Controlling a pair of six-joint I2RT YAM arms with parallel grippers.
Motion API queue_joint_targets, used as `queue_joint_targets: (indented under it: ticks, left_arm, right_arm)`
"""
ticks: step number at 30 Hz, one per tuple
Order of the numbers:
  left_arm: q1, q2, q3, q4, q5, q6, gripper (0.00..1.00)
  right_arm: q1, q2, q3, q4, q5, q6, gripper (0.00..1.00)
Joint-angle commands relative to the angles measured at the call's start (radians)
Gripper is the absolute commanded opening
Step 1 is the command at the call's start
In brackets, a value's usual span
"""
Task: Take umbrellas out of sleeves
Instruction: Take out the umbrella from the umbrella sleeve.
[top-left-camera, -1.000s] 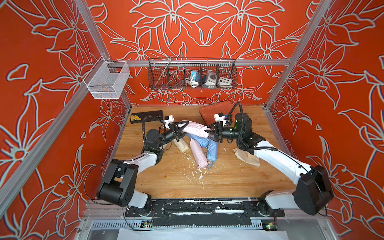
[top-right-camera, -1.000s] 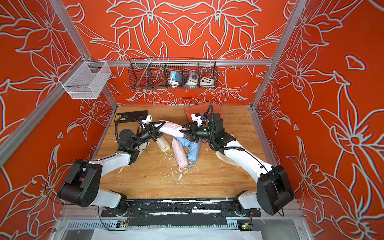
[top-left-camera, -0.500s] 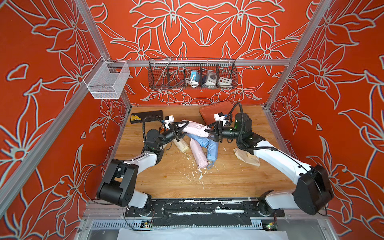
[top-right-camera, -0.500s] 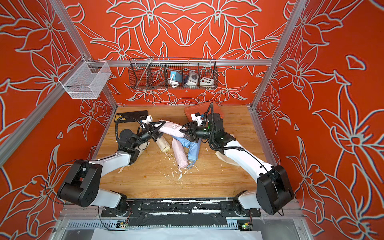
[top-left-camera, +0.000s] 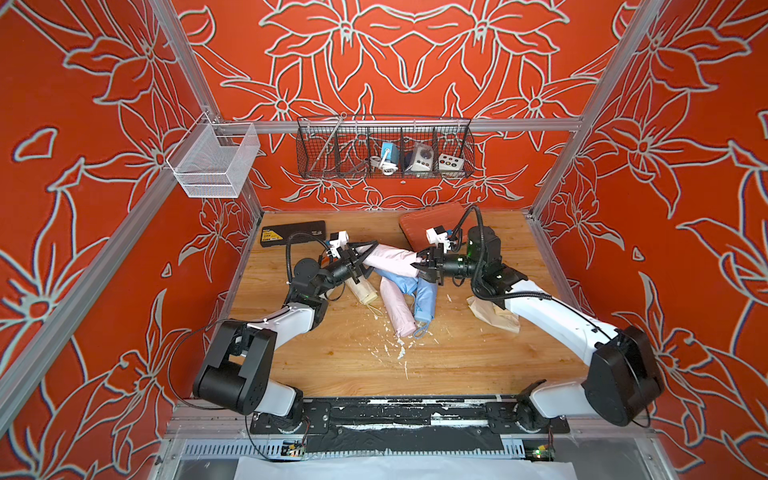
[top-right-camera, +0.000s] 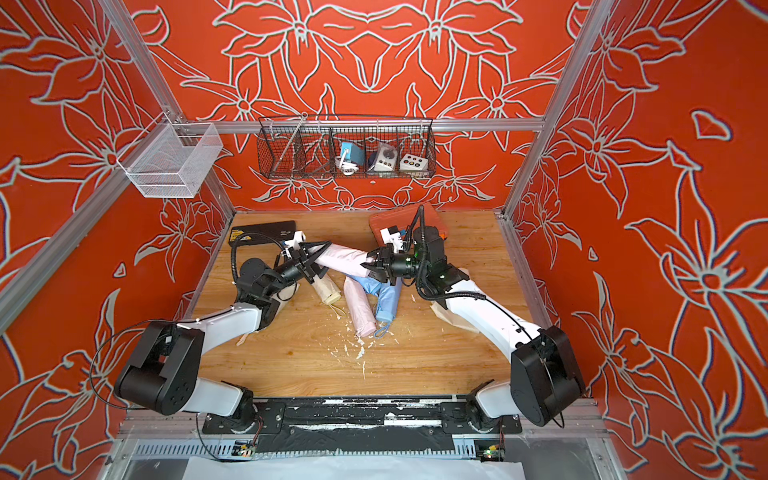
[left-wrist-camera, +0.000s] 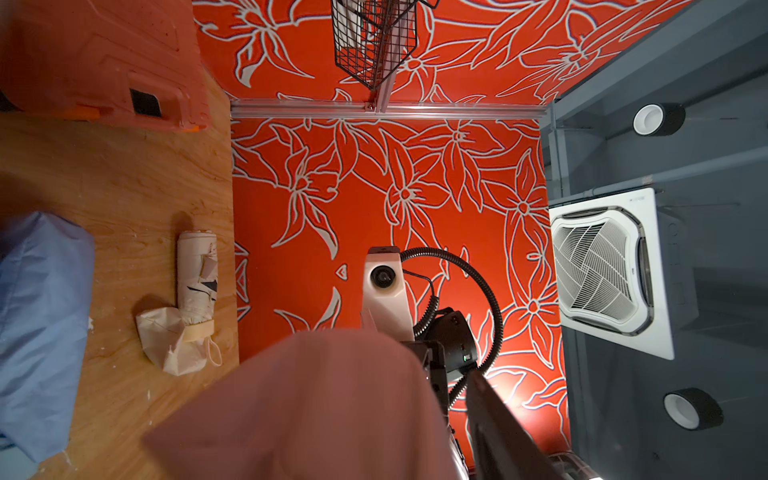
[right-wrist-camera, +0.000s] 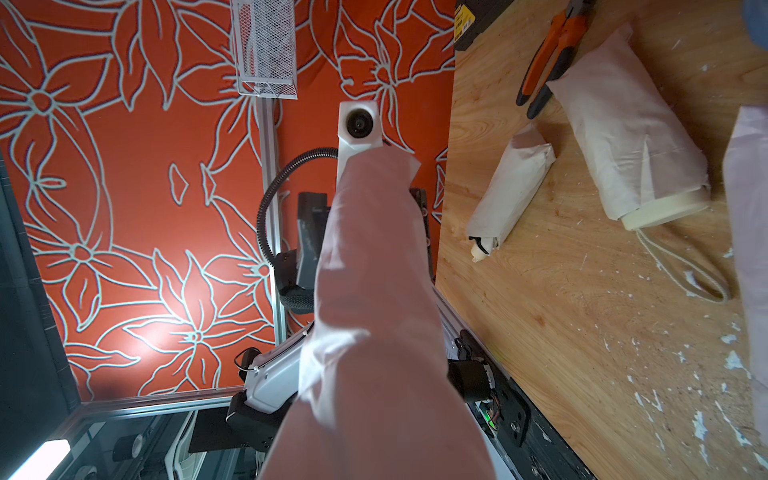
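While the left gripper (top-left-camera: 360, 258) and right gripper (top-left-camera: 420, 266) each clamp an end of the sleeved pink umbrella (top-left-camera: 390, 262), raised over the pile (top-left-camera: 411, 295) mid-table (top-left-camera: 457, 353), the stripping step looks in hand, and next the arms must draw apart to slide the sleeve (right-wrist-camera: 374, 249) off.

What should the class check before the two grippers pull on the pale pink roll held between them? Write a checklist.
1. Grip of the left gripper on one end of the pale pink sleeved folding umbrella: ok, shut on it.
2. Grip of the right gripper on the opposite end: ok, shut on it.
3. Umbrella lifted off the wooden table: ok.
4. Right gripper holds the handle inside, not only fabric: cannot tell.
5. Smooth pink sleeve off the umbrella: not ok, it covers the visible length.
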Motion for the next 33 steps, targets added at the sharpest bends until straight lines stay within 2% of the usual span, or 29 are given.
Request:
queue_joint_targets:
  ticks: [1,5,9,12,16,19,23,25,28,31,33]
  left_arm:
    - [-0.015,-0.029,0.036,0.098,0.015,-0.017,0.39]
    - [-0.017,-0.027,0.035,0.093,0.016,-0.015,0.40]
    - [-0.017,-0.029,0.034,0.085,0.019,-0.011,0.40]
    - [-0.017,-0.037,0.027,0.060,0.028,0.007,0.52]
    - [-0.008,-0.066,0.017,-0.021,0.055,0.067,0.65]
    - [0.009,-0.105,0.028,-0.189,0.102,0.195,0.69]
    - [0.028,-0.172,0.083,-0.599,0.137,0.496,0.72]
    - [0.032,-0.205,0.097,-0.734,0.136,0.607,0.73]
    - [0.033,-0.243,0.096,-0.813,0.144,0.685,0.73]
    - [0.034,-0.263,0.093,-0.837,0.156,0.717,0.73]
    - [0.033,-0.268,0.093,-0.829,0.167,0.717,0.73]
  right_arm:
    - [0.008,0.022,0.006,0.037,-0.002,0.010,0.50]
    - [0.007,0.027,0.009,0.041,-0.012,0.009,0.46]
    - [0.007,0.019,-0.001,0.043,-0.013,0.006,0.25]
    - [0.006,0.011,-0.001,0.031,-0.016,-0.008,0.14]
    - [-0.005,-0.006,-0.007,0.008,-0.023,-0.030,0.11]
    - [-0.035,-0.024,-0.017,-0.005,-0.038,-0.040,0.10]
    - [-0.096,-0.052,-0.019,-0.068,-0.083,-0.077,0.06]
    - [-0.118,-0.047,-0.007,-0.096,-0.140,-0.094,0.06]
    - [-0.127,-0.032,0.040,-0.245,-0.221,-0.190,0.06]
    - [-0.127,-0.031,0.078,-0.392,-0.221,-0.295,0.06]
    - [-0.127,-0.027,0.083,-0.406,-0.231,-0.308,0.06]
